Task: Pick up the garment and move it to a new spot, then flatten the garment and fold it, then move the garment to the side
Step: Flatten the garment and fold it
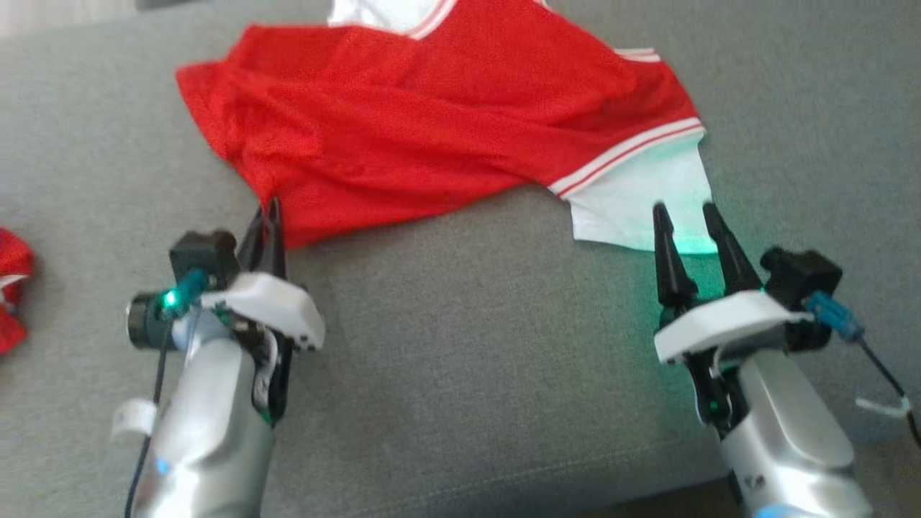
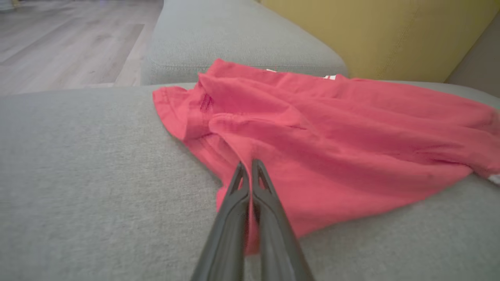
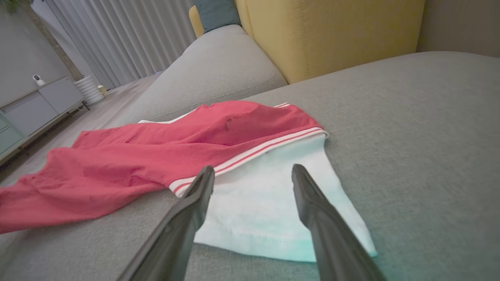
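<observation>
Left tool: closed; the two dark fingers are pressed together, and in the left wrist view a strip of red cloth is seen pinched between them.
Left grip place: the garment's near left corner, where its hem comes to a point toward the sofa's front edge.
Right tool: open; the fingers are spread wide apart and nothing is held between them.
Right tool place: the tips are set over the near part of the white sleeve. Whether the cloth is touched cannot be told.
Garment: a red mesh shirt with white sleeves, laid crumpled and creased across the far half of the sofa seat, from left of the middle to the right.
Sleeve: laid flat at the garment's right end, joined to the red body by a red-and-white striped band, its hem turned toward the front edge.
Sofa: grey cloth; the near half of the seat is bare between the two tools.
Second cloth: a red piece is seen at the seat's left edge, well apart from the garment.
Backrest: yellow, set behind the seat's far edge.
Floor: pale wood, seen beyond the sofa.
</observation>
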Motion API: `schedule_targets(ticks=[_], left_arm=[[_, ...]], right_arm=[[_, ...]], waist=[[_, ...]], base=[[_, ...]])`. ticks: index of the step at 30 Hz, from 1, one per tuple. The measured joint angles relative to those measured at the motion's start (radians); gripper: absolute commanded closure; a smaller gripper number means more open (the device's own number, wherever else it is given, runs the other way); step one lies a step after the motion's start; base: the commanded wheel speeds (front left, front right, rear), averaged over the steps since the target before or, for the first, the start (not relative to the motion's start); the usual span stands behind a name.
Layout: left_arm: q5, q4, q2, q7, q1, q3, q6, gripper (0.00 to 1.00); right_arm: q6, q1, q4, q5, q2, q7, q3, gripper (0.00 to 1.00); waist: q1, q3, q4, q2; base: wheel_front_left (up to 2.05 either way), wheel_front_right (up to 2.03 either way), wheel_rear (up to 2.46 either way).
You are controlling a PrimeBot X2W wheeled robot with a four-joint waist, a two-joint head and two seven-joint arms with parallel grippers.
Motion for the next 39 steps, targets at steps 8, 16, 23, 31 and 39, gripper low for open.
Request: schedule_targets(ticks=[8, 16, 23, 31, 39], left_arm=[[-0.009, -0.173, 0.0, 0.0, 0.169, -0.06, -0.001, 1.0], [-0.01, -0.2, 0.001, 0.0, 0.317, -0.058, 0.019, 1.0], [-0.018, -0.119, 0.002, 0.0, 0.361, -0.02, 0.037, 0.42], [-0.068, -0.197, 0.004, 0.0, 0.363, 0.009, 0.074, 0.0], [-0.097, -0.239, 0.004, 0.0, 0.356, -0.005, 0.09, 0.0]], right_arm=[[0.0, 0.065, 0.032, -0.022, 0.0, 0.0, -0.033, 0.0], [0.0, 0.104, 0.044, -0.031, 0.0, 0.0, -0.036, 0.0], [0.0, 0.122, 0.047, -0.044, 0.0, 0.0, -0.034, 0.0], [0.0, 0.128, 0.011, -0.063, 0.0, 0.0, -0.032, 0.0], [0.0, 0.127, -0.012, -0.072, 0.0, 0.0, -0.033, 0.0]], waist=[[0.0, -0.109, 0.047, 0.0], [0.0, -0.188, 0.088, 0.0], [0.0, -0.205, 0.09, 0.0], [0.0, -0.186, 0.082, 0.0], [0.0, -0.153, 0.082, 0.0]], base=[[0.0, 0.0, 0.0], [0.0, 0.0, 0.0], [0.0, 0.0, 0.0], [0.0, 0.0, 0.0], [0.0, 0.0, 0.0]])
